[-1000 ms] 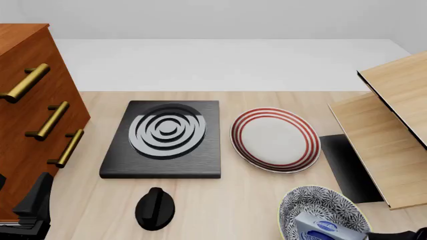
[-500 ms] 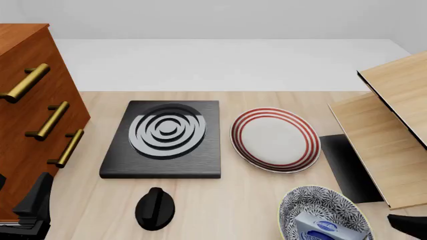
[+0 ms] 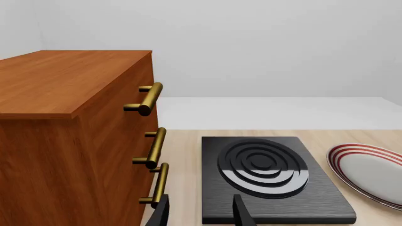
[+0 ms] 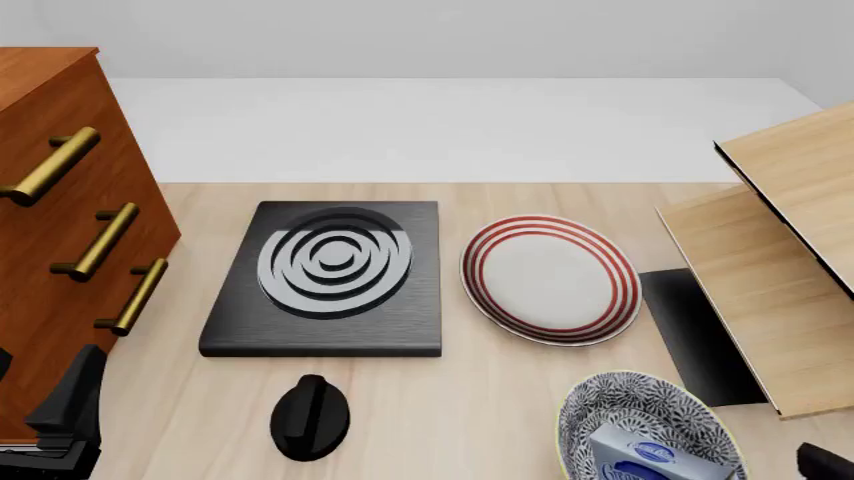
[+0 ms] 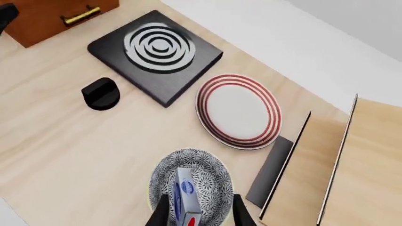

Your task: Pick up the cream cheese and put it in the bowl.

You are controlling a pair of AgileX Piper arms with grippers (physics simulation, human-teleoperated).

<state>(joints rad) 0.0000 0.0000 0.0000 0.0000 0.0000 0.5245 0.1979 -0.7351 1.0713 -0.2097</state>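
Observation:
The cream cheese [image 4: 654,455], a white-and-pale-blue carton with a dark blue oval logo, stands tilted inside the patterned bowl [image 4: 614,395] at the front right of the table. In the right wrist view the carton [image 5: 186,195] sits in the bowl [image 5: 160,176] far below my right gripper [image 5: 201,214], whose fingers are apart and touch nothing. Only a dark corner of the right arm [image 4: 827,462] shows in the front view. My left gripper [image 3: 199,214] is open and empty near the front left, by the cabinet.
A black stove plate with grey rings [image 4: 327,275] lies mid-table, with a black knob [image 4: 310,415] in front of it. A white plate with red rings [image 4: 550,278] lies to the right of it. A wooden cabinet with brass handles [image 4: 54,200] stands left, a light wooden unit [image 4: 774,260] right.
The dark part of the right arm at the front view's lower right corner has shifted and shows less. The cream cheese stays in the bowl. The left arm has not moved.

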